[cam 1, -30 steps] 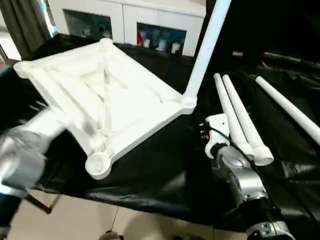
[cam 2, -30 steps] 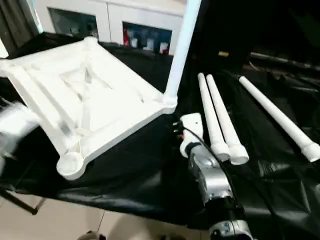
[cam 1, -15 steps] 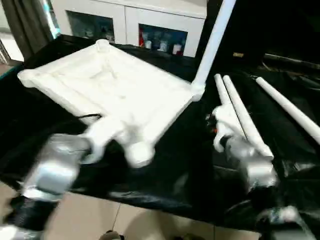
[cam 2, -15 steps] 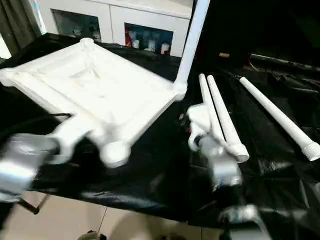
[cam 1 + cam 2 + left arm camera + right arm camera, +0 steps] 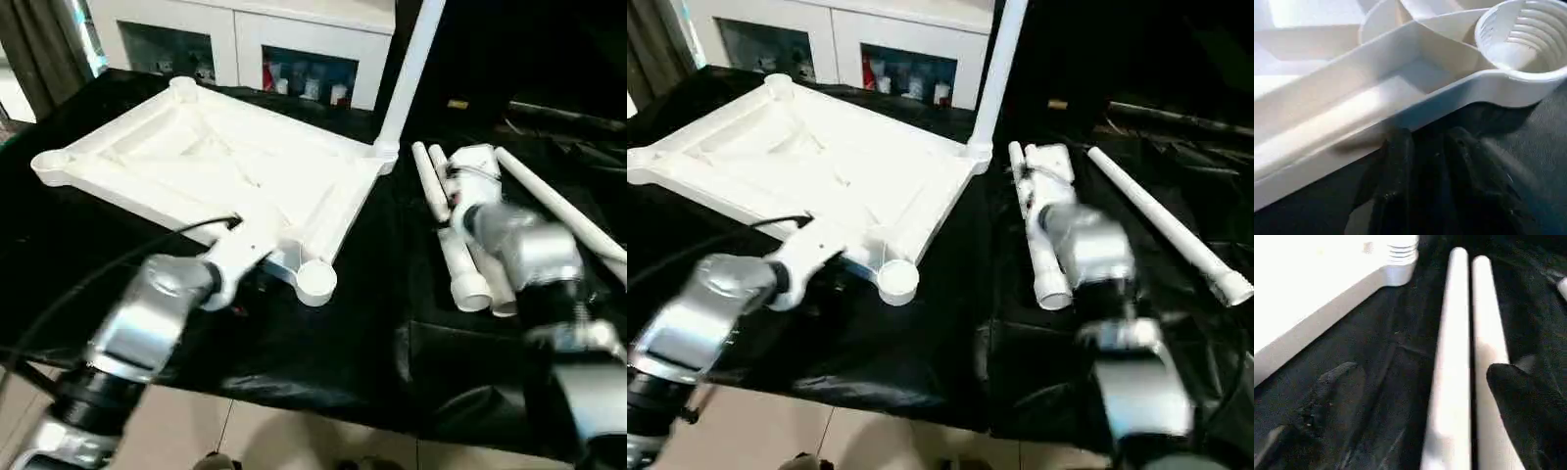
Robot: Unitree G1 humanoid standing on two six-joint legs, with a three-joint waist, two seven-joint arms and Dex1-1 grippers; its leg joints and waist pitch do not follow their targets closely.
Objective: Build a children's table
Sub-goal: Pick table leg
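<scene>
near: left claw [image 5: 1422, 147] nearly closed, under rim of upturned white plastic rectangular tabletop [image 5: 225, 166] on black-draped surface [image 5: 343, 333] | right claw [image 5: 1415, 396] spread wide over two loose white tube legs [image 5: 460, 245] | third loose leg [image 5: 558, 206] beside | far: one leg [image 5: 407, 69] upright in corner socket | progress: one of four fitted

My left arm [image 5: 147, 323] has swung in from the left edge of the frame toward the centre, and its end effector [image 5: 1425, 147] now sits at the near rim of the tabletop [image 5: 196, 162], just beside the near corner socket [image 5: 315, 280]. My right arm [image 5: 519, 245] has moved from lower centre up to the right, so its end effector [image 5: 1415, 377] now hangs over the two legs [image 5: 446, 230] lying side by side, one finger [image 5: 1528, 401] across the right-hand one. The tabletop has turned, its near corner now further right than a second ago, though the whole view hardly shifted.
</scene>
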